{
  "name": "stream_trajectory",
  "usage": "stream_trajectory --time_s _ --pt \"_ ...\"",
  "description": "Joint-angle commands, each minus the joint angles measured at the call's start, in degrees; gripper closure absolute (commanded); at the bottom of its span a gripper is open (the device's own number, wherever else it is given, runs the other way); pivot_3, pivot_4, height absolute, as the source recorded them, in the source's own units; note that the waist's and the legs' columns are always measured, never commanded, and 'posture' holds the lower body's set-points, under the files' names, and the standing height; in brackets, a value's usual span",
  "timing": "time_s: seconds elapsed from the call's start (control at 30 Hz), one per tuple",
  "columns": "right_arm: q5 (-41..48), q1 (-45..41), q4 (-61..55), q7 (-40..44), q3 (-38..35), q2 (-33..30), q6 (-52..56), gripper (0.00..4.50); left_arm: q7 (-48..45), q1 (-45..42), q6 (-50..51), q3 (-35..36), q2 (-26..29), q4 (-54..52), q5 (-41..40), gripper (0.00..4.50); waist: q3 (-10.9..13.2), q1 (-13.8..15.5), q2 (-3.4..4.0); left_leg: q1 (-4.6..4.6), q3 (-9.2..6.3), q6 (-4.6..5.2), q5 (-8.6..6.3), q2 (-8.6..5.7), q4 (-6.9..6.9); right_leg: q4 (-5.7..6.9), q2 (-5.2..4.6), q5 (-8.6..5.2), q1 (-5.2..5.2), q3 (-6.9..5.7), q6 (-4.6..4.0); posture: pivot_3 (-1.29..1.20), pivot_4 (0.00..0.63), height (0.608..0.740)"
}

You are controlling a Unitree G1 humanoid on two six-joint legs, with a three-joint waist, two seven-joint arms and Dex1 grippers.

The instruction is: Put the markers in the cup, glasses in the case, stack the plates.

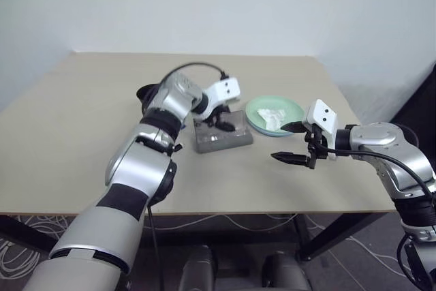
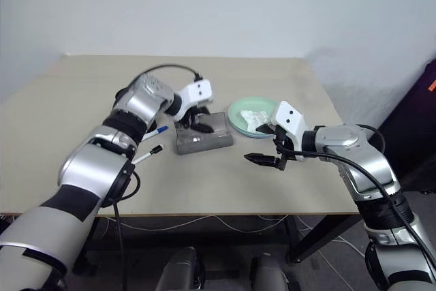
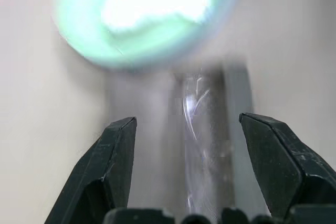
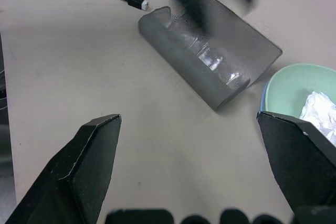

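Note:
The grey case (image 4: pixel 210 56) lies open mid-table, with glints of the clear glasses (image 3: pixel 197 129) inside it. My left gripper (image 1: pixel 216 122) hovers just above the case, open, nothing between its fingers. The two markers lie on the table left of the case, the blue-capped one (image 2: pixel 158 129) and the black-capped one (image 2: pixel 146 155). The black cup (image 1: pixel 144 93) stands mostly hidden behind my left arm. The mint green plate (image 1: pixel 262 107) sits right of the case, and a light blue rim (image 4: pixel 263 95) shows under its edge. My right gripper (image 1: pixel 293 142) hangs open and empty in front of the plate.
A crumpled white tissue (image 1: pixel 274 118) lies in the green plate. The table's near edge (image 1: pixel 272 210) runs closer to me than my right gripper. Bare tabletop stretches to the far left and behind the plate.

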Motion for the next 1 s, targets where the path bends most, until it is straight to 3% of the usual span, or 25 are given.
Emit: stream_trajectory --time_s 0.03,0.13,0.3,0.33,0.5,0.67,1.0 --pt "0.0 -1.9 -0.3 -0.1 -1.1 0.0 -0.9 0.00 3.9 -2.6 -0.1 2.6 0.1 0.4 -1.3 1.55 0.0 0.0 0.01 0.01 0.00 0.00 0.00 0.00 0.00 0.00 0.00 0.00 0.00 0.00 0.00 0.00 0.000 0.649" --pt "-0.1 -2.1 0.0 0.0 -1.0 0.0 -1.0 0.00 7.0 -2.7 -0.5 3.3 0.4 1.8 -0.9 2.42 0.0 -0.1 0.01 0.04 -0.01 0.00 0.00 0.02 -0.01 0.04 0.01 0.00 -0.01 -0.01 0.01 0.00 0.000 0.649" --pt "-0.2 -2.6 0.4 0.1 -0.9 0.2 -1.3 0.00 17.3 -1.0 -0.9 3.3 1.4 5.5 1.2 4.29 0.0 -0.3 0.01 0.03 -0.01 0.00 0.00 0.02 -0.01 0.04 0.02 0.03 0.00 -0.01 0.05 0.00 0.000 0.649" --pt "-0.3 -2.6 0.4 0.1 -0.9 0.2 -1.3 0.00 20.2 -0.5 -1.0 3.4 1.6 6.2 1.5 4.44 0.0 -0.3 0.01 0.03 -0.01 0.00 0.00 0.01 -0.01 0.04 0.02 0.04 0.01 -0.01 0.07 0.00 0.000 0.649" --pt "-0.2 -2.4 0.2 0.0 -0.9 0.2 -1.2 0.00 29.4 1.9 -2.5 2.6 2.2 8.3 3.5 4.44 0.0 -0.2 0.01 0.02 -0.02 0.00 0.00 0.01 -0.01 0.04 0.02 0.12 -0.01 -0.01 0.19 0.00 0.000 0.649" --pt "-0.1 -2.3 -0.1 -0.2 -1.1 0.2 -1.1 0.00 32.7 4.5 -3.2 1.8 2.1 9.3 5.2 4.44 0.0 0.0 0.00 0.00 0.00 -0.01 0.00 -0.02 -0.01 0.02 0.00 0.13 0.00 0.00 0.19 0.00 0.000 0.649" --pt "-0.1 -2.0 -0.5 -0.9 -1.2 0.5 -1.0 0.00 25.6 7.6 -5.4 -0.3 2.0 9.0 7.9 4.44 0.0 0.0 0.01 0.02 0.00 -0.04 -0.02 -0.02 -0.01 0.02 -0.01 0.16 0.02 -0.01 0.19 0.00 0.000 0.649"
